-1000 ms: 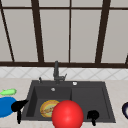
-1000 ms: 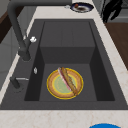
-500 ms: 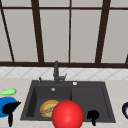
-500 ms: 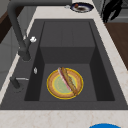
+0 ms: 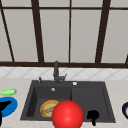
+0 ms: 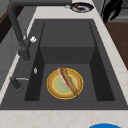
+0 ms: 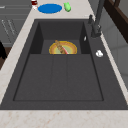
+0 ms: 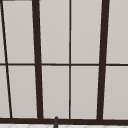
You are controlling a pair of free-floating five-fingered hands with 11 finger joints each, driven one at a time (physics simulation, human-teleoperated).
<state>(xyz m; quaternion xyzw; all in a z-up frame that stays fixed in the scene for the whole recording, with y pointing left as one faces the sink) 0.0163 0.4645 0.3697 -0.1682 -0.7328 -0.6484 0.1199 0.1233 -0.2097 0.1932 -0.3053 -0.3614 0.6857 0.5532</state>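
A yellow plate (image 5: 48,108) with a hot dog on it lies in the left basin of the dark sink (image 5: 90,97); it is also on the basin floor in the left side view (image 6: 65,83) and the right side view (image 7: 63,48). My left hand (image 5: 4,107) hovers at the picture's left edge over a blue plate (image 5: 11,106), fingers straight, holding nothing. My right hand (image 5: 93,115) hangs by the sink's front rim on the right, and in the left side view (image 6: 111,10) its fingers droop loosely. A big red round thing (image 5: 67,114) sits in front of the sink.
A black faucet (image 5: 56,72) stands behind the sink. A green item (image 5: 8,92) lies beside the blue plate (image 7: 50,8). A dark plate (image 6: 81,7) rests on the counter past the sink's right end. A hand (image 7: 2,51) shows before the counter.
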